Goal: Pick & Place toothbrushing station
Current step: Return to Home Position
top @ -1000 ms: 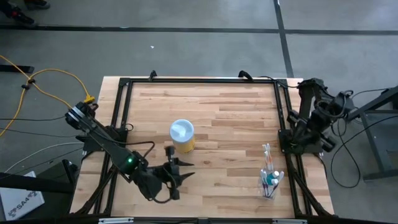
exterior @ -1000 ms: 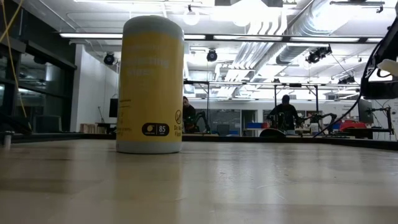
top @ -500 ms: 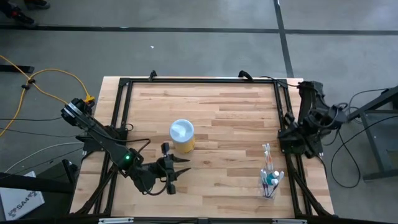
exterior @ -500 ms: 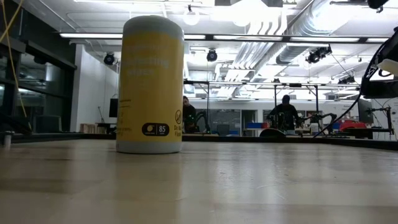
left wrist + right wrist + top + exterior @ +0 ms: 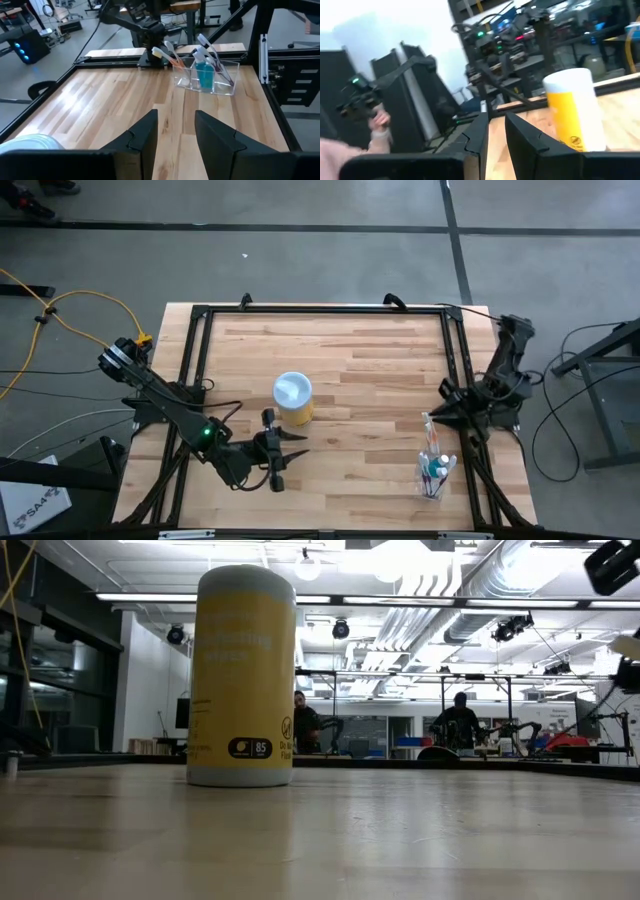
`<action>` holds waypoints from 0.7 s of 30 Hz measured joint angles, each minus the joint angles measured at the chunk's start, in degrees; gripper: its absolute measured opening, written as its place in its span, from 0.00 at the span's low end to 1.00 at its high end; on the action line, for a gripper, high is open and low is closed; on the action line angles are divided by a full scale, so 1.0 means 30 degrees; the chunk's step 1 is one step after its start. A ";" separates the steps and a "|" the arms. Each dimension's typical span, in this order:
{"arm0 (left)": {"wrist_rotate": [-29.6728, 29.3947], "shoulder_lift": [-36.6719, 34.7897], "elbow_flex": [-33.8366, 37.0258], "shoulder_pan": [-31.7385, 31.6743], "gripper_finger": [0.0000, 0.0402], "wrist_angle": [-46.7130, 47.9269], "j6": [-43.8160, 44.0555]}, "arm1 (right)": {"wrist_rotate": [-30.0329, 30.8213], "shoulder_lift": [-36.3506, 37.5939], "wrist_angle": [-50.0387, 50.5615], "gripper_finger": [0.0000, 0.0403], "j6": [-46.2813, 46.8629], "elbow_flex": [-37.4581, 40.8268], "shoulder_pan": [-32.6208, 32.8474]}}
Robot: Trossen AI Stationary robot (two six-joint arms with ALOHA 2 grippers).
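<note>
The toothbrushing station (image 5: 433, 472) is a clear holder standing on its base at the table's near right, with several toothbrushes and white-capped teal bottles leaning in it. It also shows in the left wrist view (image 5: 205, 75). My left gripper (image 5: 297, 446) hovers open at the near left, pointing toward the station with nothing between its fingers (image 5: 176, 131). My right gripper (image 5: 430, 414) reaches in from the right edge, beside the toothbrush heads in the high view. Its fingers (image 5: 496, 131) stand a little apart, with nothing between them, pointing across the table.
A yellow canister with a white lid (image 5: 293, 399) stands mid-table, just beyond my left gripper, and fills the left of the low view (image 5: 245, 675). A black frame (image 5: 320, 309) runs around the table. Bare wood lies between the canister and the station.
My right arm has unfolded from the table's right edge and come down. Its gripper has swung inward toward the toothbrush heads. My left gripper shifted slightly toward the far edge early on, then stayed still. The station and the canister have not moved.
</note>
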State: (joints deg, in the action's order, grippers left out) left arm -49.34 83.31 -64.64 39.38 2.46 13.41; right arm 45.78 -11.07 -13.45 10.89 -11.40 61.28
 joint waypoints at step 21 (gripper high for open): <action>0.0036 0.0015 -0.0007 0.0000 0.31 -0.0137 0.0117 | -0.5032 -0.1940 0.0872 0.14 -0.0231 0.0036 -1.4824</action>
State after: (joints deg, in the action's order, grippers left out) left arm -49.23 83.35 -64.66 39.38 2.05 13.76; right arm 30.69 -16.89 -10.83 10.20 -11.29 16.81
